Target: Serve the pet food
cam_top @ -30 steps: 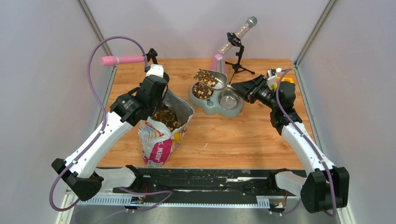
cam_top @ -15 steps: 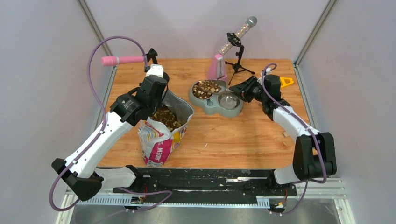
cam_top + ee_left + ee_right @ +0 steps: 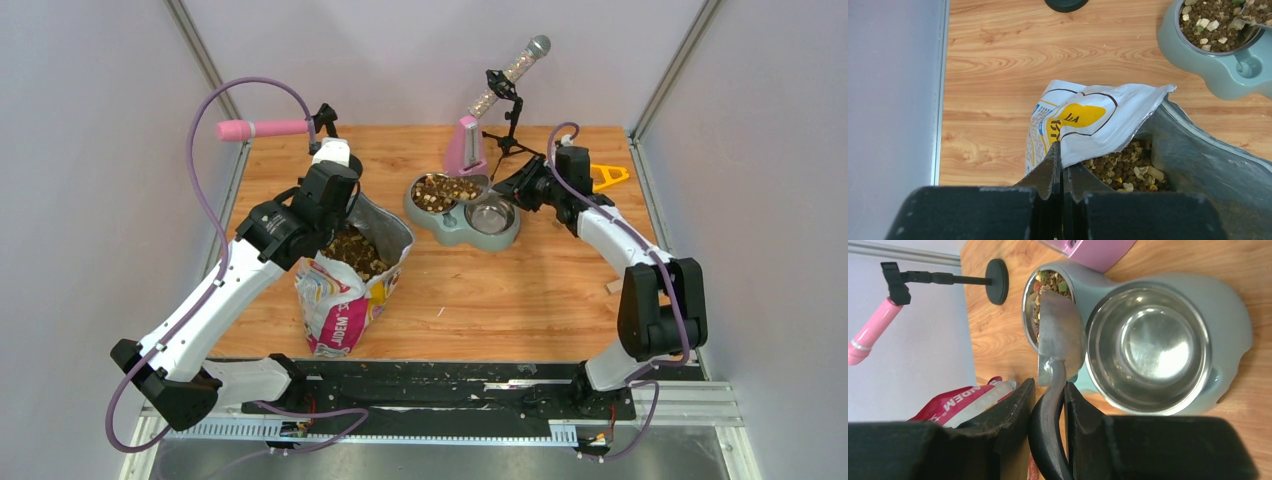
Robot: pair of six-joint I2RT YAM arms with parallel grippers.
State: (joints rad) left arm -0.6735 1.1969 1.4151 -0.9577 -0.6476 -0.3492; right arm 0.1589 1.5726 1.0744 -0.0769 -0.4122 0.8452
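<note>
Brown and tan pet food fills the left bowl of a grey-green double feeder; more pet food lies in the open printed bag. My right gripper is shut on the black handle of a metal scoop, slightly tilted over the left bowl. The right steel bowl holds nothing. My left gripper is shut on the bag's rim, holding it open, with kibble just inside.
A pink dispenser and a small black stand with a treat tube stand behind the feeder. A pink microphone on a stand is at back left. A yellow object lies at the right. Loose crumbs dot the wood.
My right gripper lowered the loaded scoop over the left bowl and began to tilt it. Much of the kibble is still in the scoop. The left arm has not moved.
</note>
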